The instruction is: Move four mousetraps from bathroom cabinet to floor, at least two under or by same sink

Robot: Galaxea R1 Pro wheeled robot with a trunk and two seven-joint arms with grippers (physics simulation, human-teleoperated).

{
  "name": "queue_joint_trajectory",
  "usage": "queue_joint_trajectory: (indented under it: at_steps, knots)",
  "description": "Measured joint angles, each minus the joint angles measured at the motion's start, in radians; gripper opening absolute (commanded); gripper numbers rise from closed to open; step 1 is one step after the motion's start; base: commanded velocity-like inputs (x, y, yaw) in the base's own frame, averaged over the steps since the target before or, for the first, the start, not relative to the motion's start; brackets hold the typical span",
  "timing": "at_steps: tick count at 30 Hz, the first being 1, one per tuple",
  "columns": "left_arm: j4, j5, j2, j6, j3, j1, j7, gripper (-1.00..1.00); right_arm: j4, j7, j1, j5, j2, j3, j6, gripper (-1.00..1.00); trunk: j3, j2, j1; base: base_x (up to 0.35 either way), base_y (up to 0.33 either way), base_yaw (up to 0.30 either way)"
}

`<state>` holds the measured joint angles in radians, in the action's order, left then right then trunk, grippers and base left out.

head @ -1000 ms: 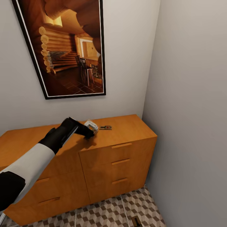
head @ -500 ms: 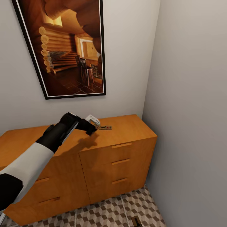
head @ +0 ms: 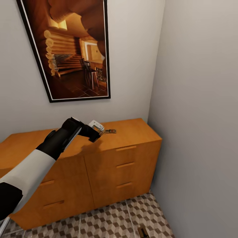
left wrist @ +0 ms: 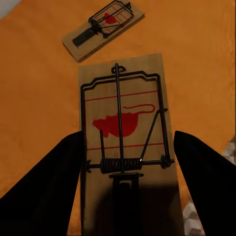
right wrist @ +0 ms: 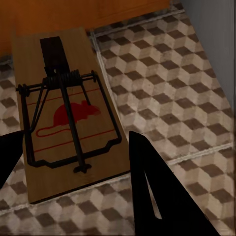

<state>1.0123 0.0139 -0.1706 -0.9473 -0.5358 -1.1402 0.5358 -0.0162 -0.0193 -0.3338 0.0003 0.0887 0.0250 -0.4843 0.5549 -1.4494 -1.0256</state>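
Two mousetraps sit in the left wrist view: one mousetrap (left wrist: 123, 142) lies between the left gripper's (left wrist: 130, 167) dark fingers (left wrist: 54, 182), a second mousetrap (left wrist: 104, 28) rests just beyond it on the orange-brown cabinet (head: 132, 132) top, near the right end by the corner wall. From the head camera the left gripper (head: 96, 130) hovers at that spot below a framed cabin picture (head: 74, 49). Its fingers flank the board's long edges at a narrow spread; whether they press the wood cannot be told. The right gripper (right wrist: 73, 162) hangs low over the cube-patterned bathroom floor (right wrist: 172, 73) with a third mousetrap (right wrist: 69, 113) between its fingers, which stand wide of the board's edges; whether the board lies on the tiles or is carried cannot be told.

Each trap is likely light and stiff, a thin wooden board that should not flex. Its wire bar and spring look easy to snag or trip, so the safest hold is judged to be across the bare long edges, clear of the metal. So thin a board may slip from a shallow pinch.
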Motion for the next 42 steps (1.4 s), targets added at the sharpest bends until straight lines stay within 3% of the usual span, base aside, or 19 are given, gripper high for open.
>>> queue_joint_trajectory:
  at_steps: [30, 42]
  knots:
    - [-0.026, 0.000, -0.010, 0.003, -0.002, 0.000, 0.000, -1.00, 0.000, 0.000, 0.000, 0.000, 0.000, 0.000, 0.000, -1.00, 0.000, 0.000, 0.000, -0.324, -0.095, 0.000]
    - [-0.150, -0.001, -0.003, 0.012, -0.005, 0.010, 0.002, -1.00, 0.000, 0.000, 0.000, 0.000, 0.000, 0.000, 0.000, -1.00, 0.000, 0.000, 0.001, -0.054, -0.017, 0.000]
